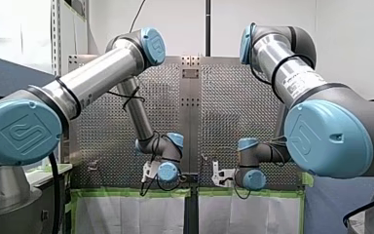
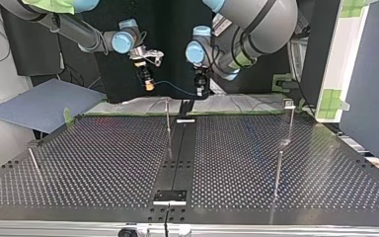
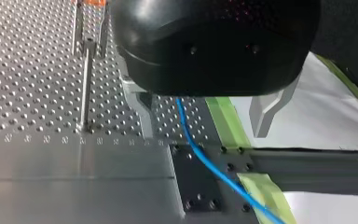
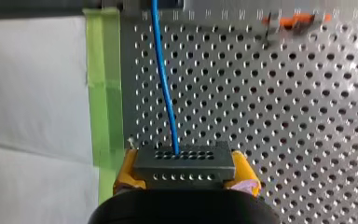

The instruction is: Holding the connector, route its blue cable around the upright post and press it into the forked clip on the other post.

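My right gripper [image 4: 185, 173] has its yellow pads [image 4: 126, 175] shut on a black connector [image 4: 184, 158]. The blue cable [image 4: 164, 88] leaves the connector and runs ahead over the perforated plate. In the top view this cable [image 2: 175, 87] hangs between my right gripper [image 2: 148, 83] and my left gripper [image 2: 201, 91], both above the table's far edge. My left gripper [image 3: 203, 133] is open, its metal fingers [image 3: 265, 112] wide apart, and the cable [image 3: 200, 154] passes between them. A post with a forked top [image 3: 86, 79] stands beside it.
Several thin posts stand on the perforated table: one near the middle [image 2: 168, 118], one with a small head at the top view's right [image 2: 290, 116], another nearer the camera [image 2: 278, 170]. Green tape [image 3: 226, 123] edges the table. An orange piece [image 4: 294, 19] lies ahead of the connector.
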Controlling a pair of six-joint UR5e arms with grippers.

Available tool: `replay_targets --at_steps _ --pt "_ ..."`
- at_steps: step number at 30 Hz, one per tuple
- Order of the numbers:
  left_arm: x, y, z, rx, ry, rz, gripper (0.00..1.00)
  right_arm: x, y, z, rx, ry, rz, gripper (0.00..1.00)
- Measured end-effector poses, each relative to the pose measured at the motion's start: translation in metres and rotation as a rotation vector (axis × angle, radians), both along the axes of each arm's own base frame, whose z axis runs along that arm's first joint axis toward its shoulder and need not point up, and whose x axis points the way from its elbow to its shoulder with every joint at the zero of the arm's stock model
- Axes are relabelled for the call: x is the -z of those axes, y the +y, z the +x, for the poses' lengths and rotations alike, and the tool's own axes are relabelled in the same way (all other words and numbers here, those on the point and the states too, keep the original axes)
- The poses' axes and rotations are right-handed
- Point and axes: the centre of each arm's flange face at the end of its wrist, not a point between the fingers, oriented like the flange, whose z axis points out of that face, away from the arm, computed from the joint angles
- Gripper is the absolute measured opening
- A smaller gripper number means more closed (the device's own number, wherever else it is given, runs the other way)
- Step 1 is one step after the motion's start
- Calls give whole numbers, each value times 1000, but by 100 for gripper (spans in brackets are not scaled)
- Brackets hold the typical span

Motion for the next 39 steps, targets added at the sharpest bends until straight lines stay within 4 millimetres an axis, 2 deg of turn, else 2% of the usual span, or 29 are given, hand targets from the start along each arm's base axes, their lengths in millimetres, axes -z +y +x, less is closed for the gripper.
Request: replay_targets --at_steps 17,39 --pt "0 -11 -5 33 -9 -21 100 -1 10 13 -144 -28 5 0" --pt "-10 -35 4 78 -17 -124 100 -2 10 14 -148 -30 2 0"
